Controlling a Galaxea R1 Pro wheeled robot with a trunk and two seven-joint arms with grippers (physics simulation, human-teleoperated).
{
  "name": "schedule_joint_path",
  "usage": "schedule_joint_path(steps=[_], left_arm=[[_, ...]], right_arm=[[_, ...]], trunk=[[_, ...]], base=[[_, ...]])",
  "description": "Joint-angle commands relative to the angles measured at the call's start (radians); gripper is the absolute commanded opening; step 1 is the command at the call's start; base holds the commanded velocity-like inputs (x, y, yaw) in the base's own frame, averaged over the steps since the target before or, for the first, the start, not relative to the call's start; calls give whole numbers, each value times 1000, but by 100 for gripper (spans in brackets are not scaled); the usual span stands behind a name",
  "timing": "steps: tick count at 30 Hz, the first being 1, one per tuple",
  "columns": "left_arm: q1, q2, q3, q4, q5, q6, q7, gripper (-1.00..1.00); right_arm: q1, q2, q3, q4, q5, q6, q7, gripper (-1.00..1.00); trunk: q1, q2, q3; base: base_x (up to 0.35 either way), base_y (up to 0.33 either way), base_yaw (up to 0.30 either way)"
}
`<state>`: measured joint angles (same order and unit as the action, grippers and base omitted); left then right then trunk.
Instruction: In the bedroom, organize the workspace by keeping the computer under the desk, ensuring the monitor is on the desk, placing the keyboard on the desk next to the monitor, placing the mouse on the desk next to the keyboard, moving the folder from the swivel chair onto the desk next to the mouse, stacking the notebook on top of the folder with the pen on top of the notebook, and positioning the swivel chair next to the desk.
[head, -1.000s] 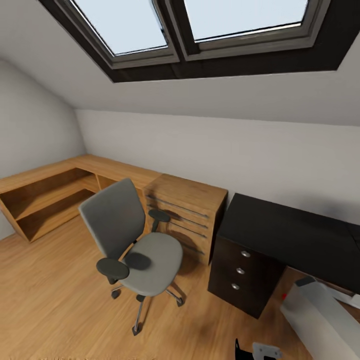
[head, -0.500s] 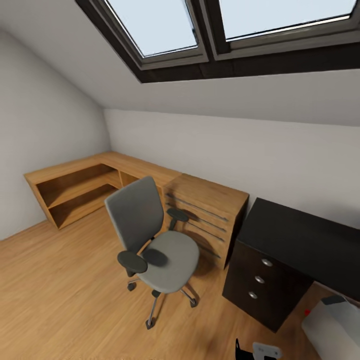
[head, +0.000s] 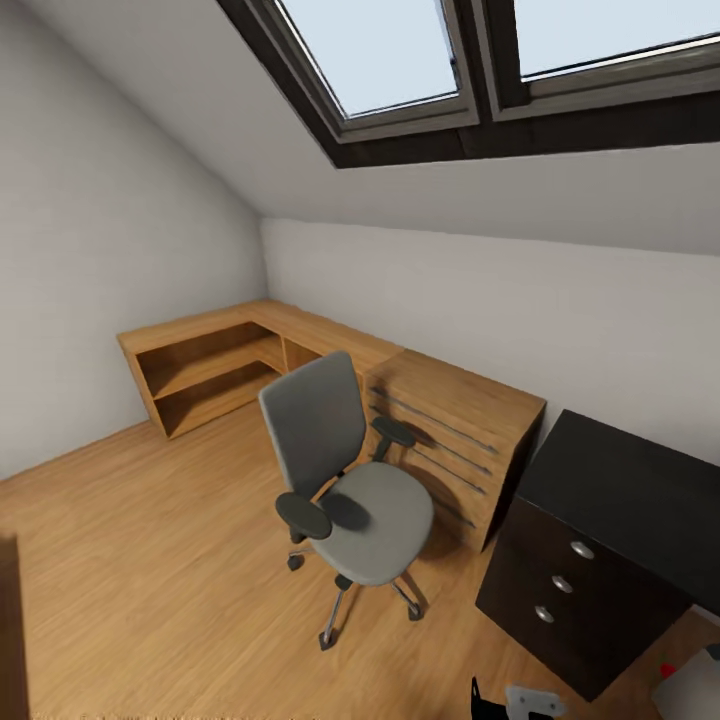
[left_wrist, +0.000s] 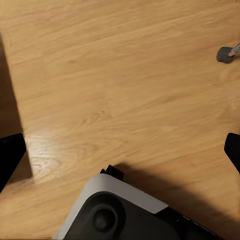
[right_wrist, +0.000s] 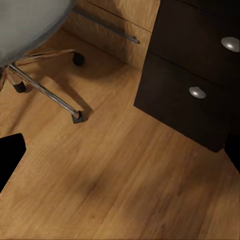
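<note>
You have a wood-plank floor (head: 150, 560) ahead; the swivel chair (head: 350, 480) stands on it on its casters, just beside a light-wood dresser (head: 460, 440). Right of that, the black worktop (head: 640, 490) rests on its dark drawer unit (head: 570, 590), its visible top bare.

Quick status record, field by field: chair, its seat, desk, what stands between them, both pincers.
swivel chair: upright on the wood floor, apart from the desk
seat: bare, nothing lying on it
desk: black top at the head view's right, dark drawer unit below with three round knobs
between them: light-wood dresser against the wall
left pincer: open, over bare floor
right pincer: open, near the chair's base
</note>
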<state>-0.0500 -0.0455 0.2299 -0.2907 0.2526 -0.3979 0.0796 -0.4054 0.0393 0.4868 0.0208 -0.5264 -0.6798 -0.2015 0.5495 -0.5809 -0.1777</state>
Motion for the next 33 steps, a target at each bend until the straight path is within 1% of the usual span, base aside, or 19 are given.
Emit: schedule_joint_path(steps=[1, 26, 33], left_arm=[[-1, 0, -4, 0, 7, -3, 3, 100], [-1, 1, -4, 2, 7, -1, 3, 100], [-1, 1, -4, 13, 7, -1, 3, 100]], right_arm=[[-1, 1, 9, 2, -3, -3, -6, 100], [-1, 1, 9, 2, 0, -1, -6, 100], [-1, 1, 9, 2, 0, -1, -6, 100]], trunk=[[-4, 6, 2], [-99, 181, 80], [-99, 181, 80]], base=[[0, 0, 281], [0, 0, 281], [0, 0, 282]])
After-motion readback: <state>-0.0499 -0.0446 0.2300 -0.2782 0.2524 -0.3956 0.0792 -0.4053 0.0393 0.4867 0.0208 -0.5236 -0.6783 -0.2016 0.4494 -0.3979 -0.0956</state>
